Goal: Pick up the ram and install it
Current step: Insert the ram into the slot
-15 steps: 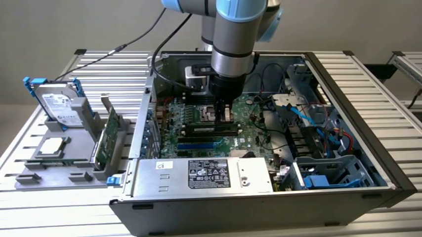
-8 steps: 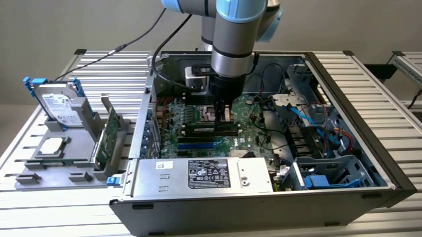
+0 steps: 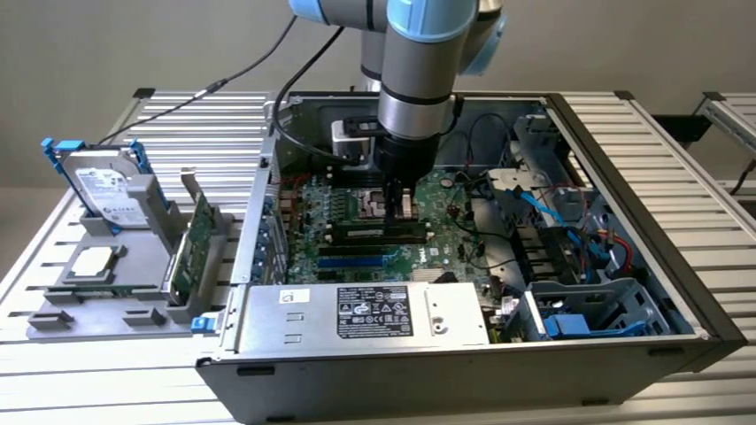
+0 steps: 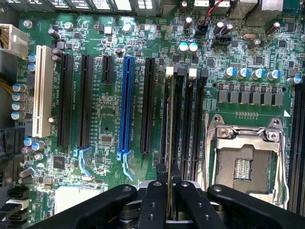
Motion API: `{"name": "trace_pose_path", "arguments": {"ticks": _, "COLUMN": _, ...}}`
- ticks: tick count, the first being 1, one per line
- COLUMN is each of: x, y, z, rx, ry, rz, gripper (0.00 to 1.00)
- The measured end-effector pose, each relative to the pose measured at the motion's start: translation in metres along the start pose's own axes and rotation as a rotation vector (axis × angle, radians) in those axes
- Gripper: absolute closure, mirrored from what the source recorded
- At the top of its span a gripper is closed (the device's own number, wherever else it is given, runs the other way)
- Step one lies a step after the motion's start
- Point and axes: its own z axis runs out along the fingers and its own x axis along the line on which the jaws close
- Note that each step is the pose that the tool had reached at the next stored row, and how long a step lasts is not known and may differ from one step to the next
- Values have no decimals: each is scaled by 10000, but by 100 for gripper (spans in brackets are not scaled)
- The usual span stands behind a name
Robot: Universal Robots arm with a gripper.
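power supply sticker [image 3: 381, 312] text can't be made out, fingers [image 4: 156, 195] clamped tight on the ram [image 4: 170, 138], edge-on along the motherboard [image 4: 107, 119] memory slots [image 4: 190, 124]

Plain, pale grey-beige wall [image 3: 142, 35] behind a work table [image 3: 674, 168] whose top is built of ribbed aluminium slats; black caps [image 3: 143, 92] close its 2 far corners. At the exterior view's right, a 2nd table [image 3: 735, 111] of the same slatted make stands near it, with a narrow gap between the 2. Lighting is even and diffuse, casting only soft shadows on the slats.
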Motion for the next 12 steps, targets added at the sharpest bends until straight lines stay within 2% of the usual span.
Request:
{"name": "trace_pose_path", "arguments": {"ticks": 5, "x": -2, "y": -1, "z": 14, "rx": 1, "ry": 1, "rz": -3, "gripper": 84}}
{"name": "trace_pose_path", "arguments": {"ticks": 8, "x": -3, "y": -1, "z": 14, "rx": 1, "ry": 3, "rz": -3, "gripper": 67}}
{"name": "trace_pose_path", "arguments": {"ticks": 11, "x": -7, "y": 2, "z": 14, "rx": 1, "ry": 3, "rz": -2, "gripper": 61}}
{"name": "trace_pose_path", "arguments": {"ticks": 12, "x": -7, "y": 9, "z": 10, "rx": 1, "ry": 5, "rz": -1, "gripper": 55}}
